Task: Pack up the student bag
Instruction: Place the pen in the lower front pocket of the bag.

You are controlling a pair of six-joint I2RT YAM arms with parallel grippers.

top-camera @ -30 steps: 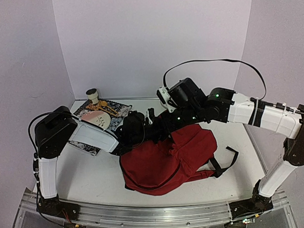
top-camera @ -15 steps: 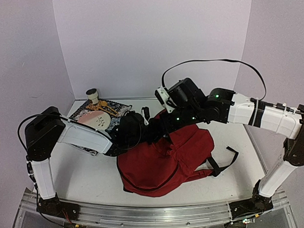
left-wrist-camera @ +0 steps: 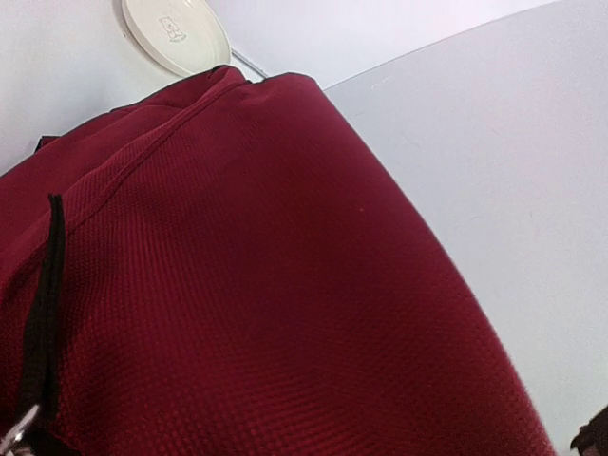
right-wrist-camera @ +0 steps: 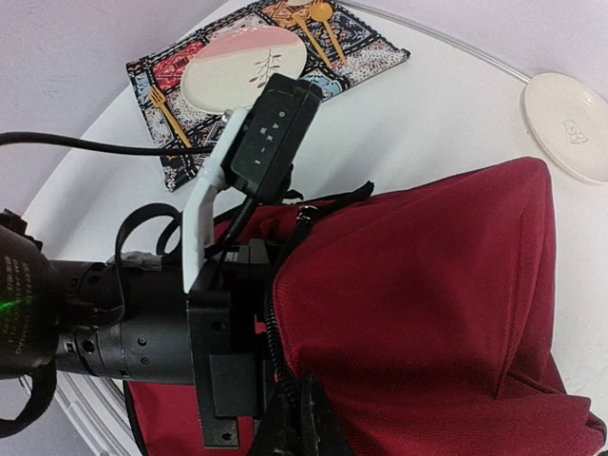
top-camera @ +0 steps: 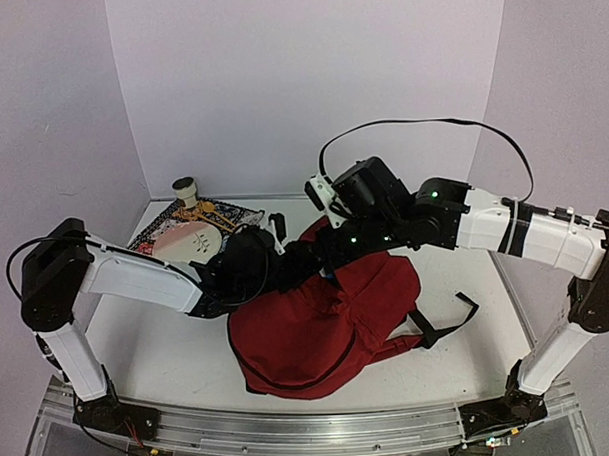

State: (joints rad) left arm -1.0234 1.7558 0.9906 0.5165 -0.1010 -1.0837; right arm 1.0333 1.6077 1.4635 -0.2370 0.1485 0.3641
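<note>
Far left, a plate [top-camera: 188, 242] sits on a mat [top-camera: 164, 221]. The left gripper [top-camera: 274, 261] is buried at the bag's [top-camera: 308, 328] top edge with its fingers hidden, so I can't tell how wide it is. The bag slumps mid-table, and the right gripper [right-wrist-camera: 288, 420] is pinched tight on its rim.

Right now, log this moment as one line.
student bag: lying on table | right gripper: shut on its zipper edge | left gripper: at its opening, jaws hidden
</note>
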